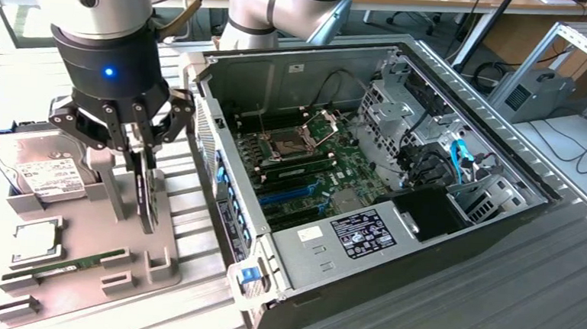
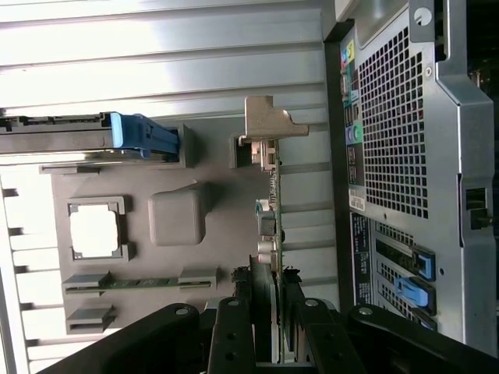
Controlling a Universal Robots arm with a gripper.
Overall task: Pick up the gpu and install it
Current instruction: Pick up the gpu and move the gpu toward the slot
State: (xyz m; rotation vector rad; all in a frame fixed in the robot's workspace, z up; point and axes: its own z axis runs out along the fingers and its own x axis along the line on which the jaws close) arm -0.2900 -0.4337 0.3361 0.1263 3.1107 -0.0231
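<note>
The gpu [image 1: 148, 198] hangs on edge from my gripper above the grey holder tray [image 1: 81, 224], at the exterior view's left of the open computer case. From the wrist it appears edge-on as a thin green board [image 2: 273, 195] with its silver end bracket [image 2: 269, 121] at the far end. My gripper [image 1: 143, 155] hangs straight above the card, its black fingers [image 2: 234, 331] pressed to both faces of the card's near end [image 2: 271, 312]. The card's lower edge looks clear of the tray.
The tray [image 2: 179, 218] carries a hard drive [image 1: 38, 168] in a blue caddy [image 2: 144, 134], a processor chip [image 1: 35, 242] and a memory stick [image 1: 73, 264]. The open case [image 1: 374, 177] shows the motherboard with blue slots [image 1: 292, 191]; its rear panel [image 2: 405, 156] is close beside the card.
</note>
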